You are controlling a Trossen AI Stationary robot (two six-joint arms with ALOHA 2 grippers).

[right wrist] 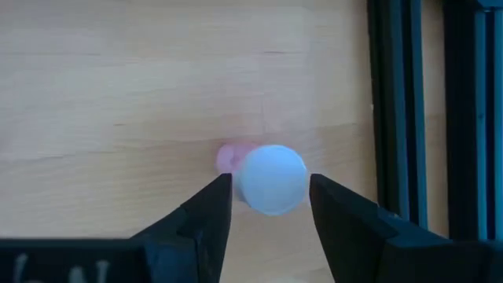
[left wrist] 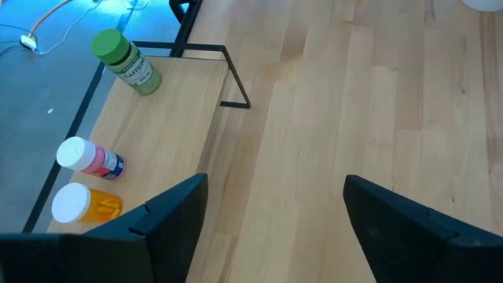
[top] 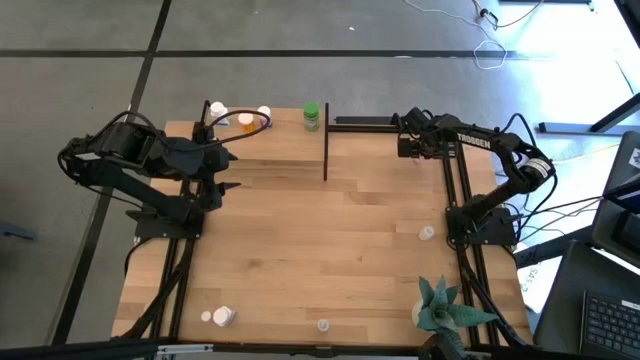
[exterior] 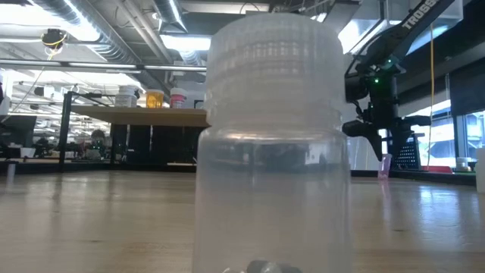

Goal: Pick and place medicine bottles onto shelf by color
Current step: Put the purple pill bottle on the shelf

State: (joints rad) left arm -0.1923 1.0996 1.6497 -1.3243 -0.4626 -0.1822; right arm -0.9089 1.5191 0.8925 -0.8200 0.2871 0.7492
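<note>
The shelf (top: 275,140) stands at the table's far edge, a light wood platform on black posts (left wrist: 157,134). On it stand a green bottle (left wrist: 126,61), a pink bottle (left wrist: 89,159) and an orange bottle (left wrist: 82,203), all white- or green-capped. My left gripper (left wrist: 275,212) is open, hovering off the shelf's left end (top: 230,172). My right gripper (right wrist: 267,204) is open and points down over a pink bottle with a white cap (right wrist: 271,179) standing on the table near the right far corner (exterior: 385,165). Its fingers stand either side of the cap without touching.
A clear bottle (exterior: 273,144) stands right before the low camera at the near edge (top: 323,325). More small bottles lie at the near left (top: 222,316) and mid right (top: 427,233). A green spiky plant (top: 445,305) sits at the near right corner.
</note>
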